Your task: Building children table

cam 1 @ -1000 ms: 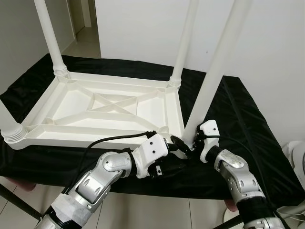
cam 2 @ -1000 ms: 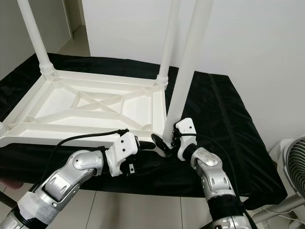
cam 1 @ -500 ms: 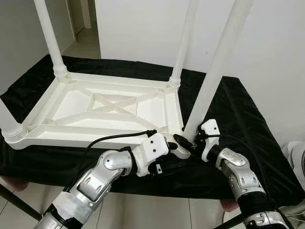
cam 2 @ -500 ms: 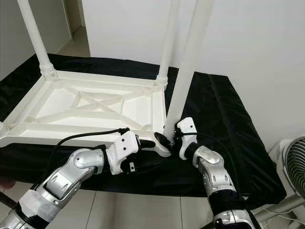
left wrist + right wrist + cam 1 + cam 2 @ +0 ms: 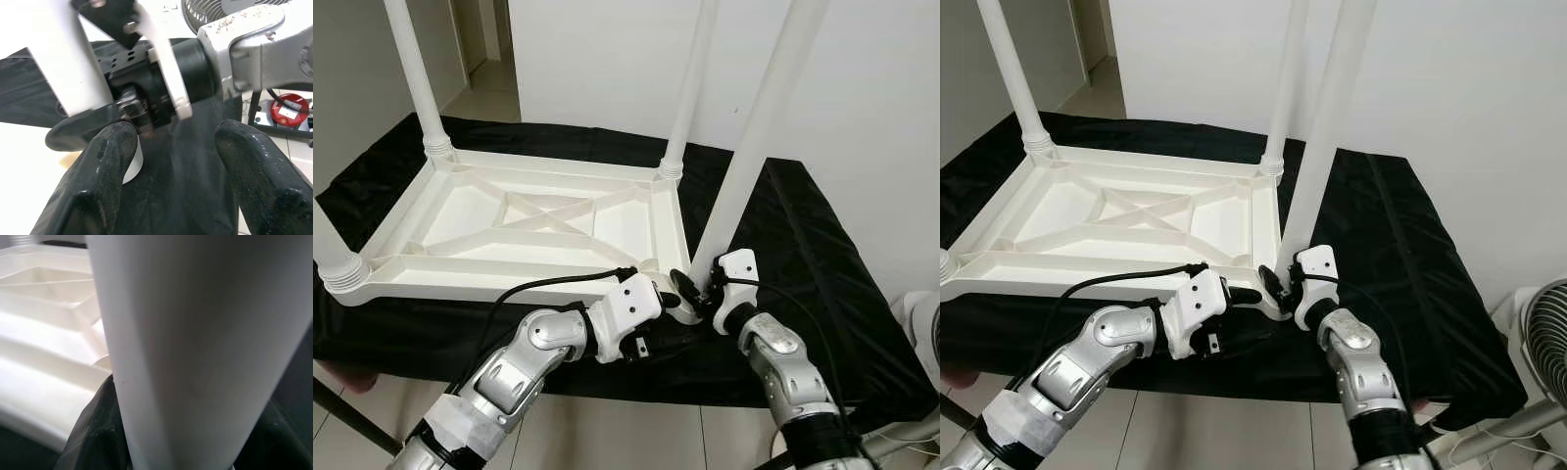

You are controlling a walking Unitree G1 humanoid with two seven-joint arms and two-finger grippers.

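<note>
White table leg (image 5: 744, 166) between right fingers (image 5: 90, 435)

An upturned tabletop (image 5: 524, 220) lies on a cloth-covered bench (image 5: 808, 255), three legs (image 5: 411, 73) standing up from its corners. At the near right corner a fourth leg (image 5: 754, 147) leans, its foot between the right gripper (image 5: 705, 294) on the right and the left gripper (image 5: 674, 297) on the left. A fan (image 5: 1542, 328) stands at the far right
</note>
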